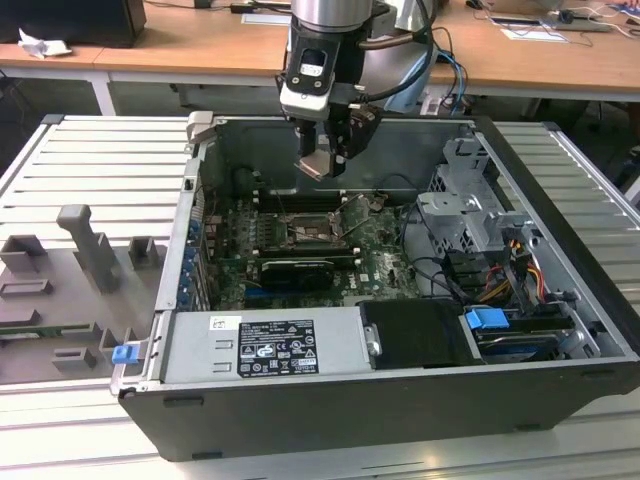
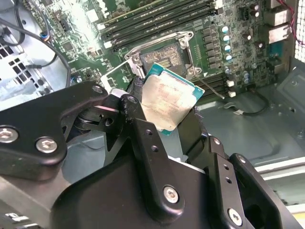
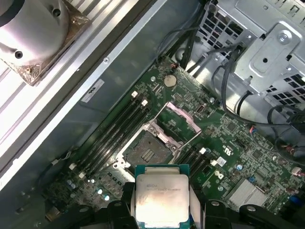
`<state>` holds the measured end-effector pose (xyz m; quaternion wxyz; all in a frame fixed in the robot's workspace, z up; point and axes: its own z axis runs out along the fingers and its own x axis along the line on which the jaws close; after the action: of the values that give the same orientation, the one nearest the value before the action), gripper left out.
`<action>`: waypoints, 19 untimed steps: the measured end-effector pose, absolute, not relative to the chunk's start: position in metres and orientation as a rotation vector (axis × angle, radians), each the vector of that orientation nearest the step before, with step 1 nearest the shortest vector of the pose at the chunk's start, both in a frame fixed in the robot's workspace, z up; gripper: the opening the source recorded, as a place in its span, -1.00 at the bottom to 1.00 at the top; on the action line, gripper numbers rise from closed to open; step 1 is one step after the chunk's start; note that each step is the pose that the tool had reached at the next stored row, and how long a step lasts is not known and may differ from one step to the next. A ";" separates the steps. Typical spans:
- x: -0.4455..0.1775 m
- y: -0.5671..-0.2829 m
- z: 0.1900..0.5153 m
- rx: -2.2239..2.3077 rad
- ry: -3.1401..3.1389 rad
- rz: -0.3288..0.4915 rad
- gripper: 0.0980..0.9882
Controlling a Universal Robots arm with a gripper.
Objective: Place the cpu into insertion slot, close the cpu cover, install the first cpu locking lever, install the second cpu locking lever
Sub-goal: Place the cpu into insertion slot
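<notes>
In the exterior view my gripper (image 1: 322, 165) hangs inside the open computer case, above the motherboard, shut on the cpu (image 1: 316, 166). The cpu (image 2: 170, 101) is a flat square chip with a silver-tan top and a green rim, pinched at its edges between the black fingers (image 2: 135, 102). It is well above the board and touches nothing else. The insertion slot (image 3: 149, 151) lies bare below and a little ahead of the cpu (image 3: 161, 198). The cpu cover (image 3: 182, 116), a silvery frame, stands swung open on the right side of the slot (image 1: 308, 232).
Memory slots (image 3: 114, 133) run beside the socket. A metal drive cage (image 1: 470, 200) with cables fills the case at the exterior view's right. A labelled power supply (image 1: 265, 345) sits at the front. Grey fixtures (image 1: 85, 240) stand on the table outside the case.
</notes>
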<state>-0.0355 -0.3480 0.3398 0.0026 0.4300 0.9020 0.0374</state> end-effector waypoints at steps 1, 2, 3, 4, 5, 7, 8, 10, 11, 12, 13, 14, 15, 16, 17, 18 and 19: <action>-0.035 -0.348 0.340 1.377 2.815 0.117 0.00; -0.035 -0.348 0.339 1.402 2.802 0.117 0.00; -0.035 -0.348 0.339 1.417 2.794 0.117 0.00; -0.035 -0.348 0.339 1.442 2.780 0.117 0.00; -0.035 -0.348 0.339 1.454 2.773 0.117 0.00; -0.035 -0.348 0.339 1.473 2.762 0.117 0.00; -0.035 -0.348 0.338 1.491 2.753 0.116 0.00; -0.035 -0.348 0.338 1.520 2.736 0.116 0.00; -0.035 -0.348 0.338 1.545 2.721 0.116 0.00; -0.035 -0.348 0.337 1.567 2.707 0.116 0.00; -0.035 -0.348 0.337 1.580 2.699 0.116 0.00; -0.035 -0.348 0.337 1.594 2.691 0.116 0.00; -0.035 -0.348 0.337 1.605 2.684 0.115 0.00; -0.035 -0.348 0.337 1.615 2.678 0.115 0.00; -0.035 -0.348 0.336 1.621 2.674 0.115 0.00; -0.035 -0.348 0.336 1.639 2.662 0.115 0.00; -0.035 -0.348 0.336 1.650 2.655 0.115 0.00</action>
<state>-0.0354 -0.3480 0.3359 0.0067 0.5275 0.8487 0.0368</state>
